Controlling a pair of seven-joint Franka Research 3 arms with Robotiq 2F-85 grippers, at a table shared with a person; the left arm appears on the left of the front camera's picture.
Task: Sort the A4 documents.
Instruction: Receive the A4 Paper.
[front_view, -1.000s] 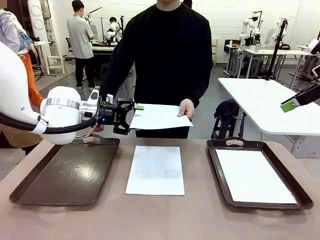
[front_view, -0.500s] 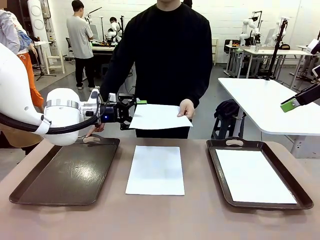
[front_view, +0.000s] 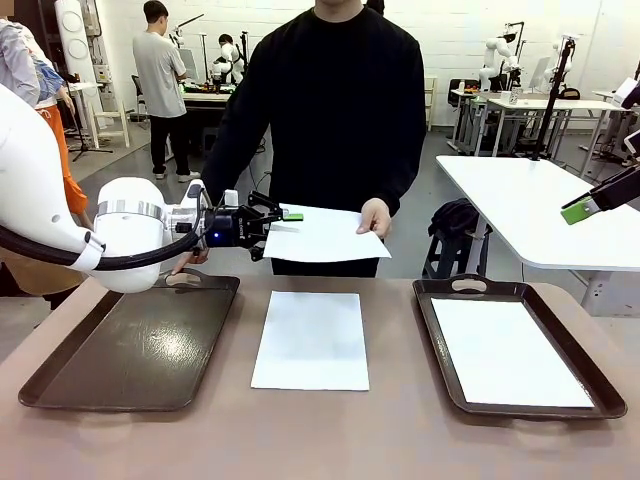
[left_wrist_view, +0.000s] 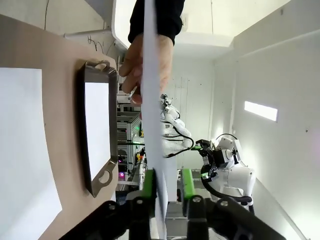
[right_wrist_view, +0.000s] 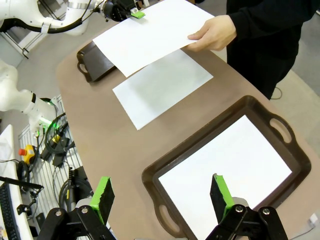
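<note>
A person across the table holds out a white A4 document (front_view: 325, 232) in one hand (front_view: 374, 217). My left gripper (front_view: 283, 217) is closing on that sheet's left edge, above the table's far side. In the left wrist view the sheet (left_wrist_view: 150, 100) runs edge-on between the green pads (left_wrist_view: 148, 182). A second sheet (front_view: 312, 340) lies flat in the middle of the table. A third sheet (front_view: 510, 350) lies in the right tray (front_view: 432, 345). My right gripper (right_wrist_view: 161, 195) hangs open high above that tray (right_wrist_view: 295, 150), holding nothing.
A dark brown tray (front_view: 140, 345) with nothing in it lies at the table's left, below my left arm. The person's other hand rests near its far handle. Another white table (front_view: 520, 210) stands at the right, beyond this one.
My left gripper went from open to nearly shut on the left edge of the sheet the person holds out, shifting slightly to the right. The right arm and the sheets on the table stayed still.
</note>
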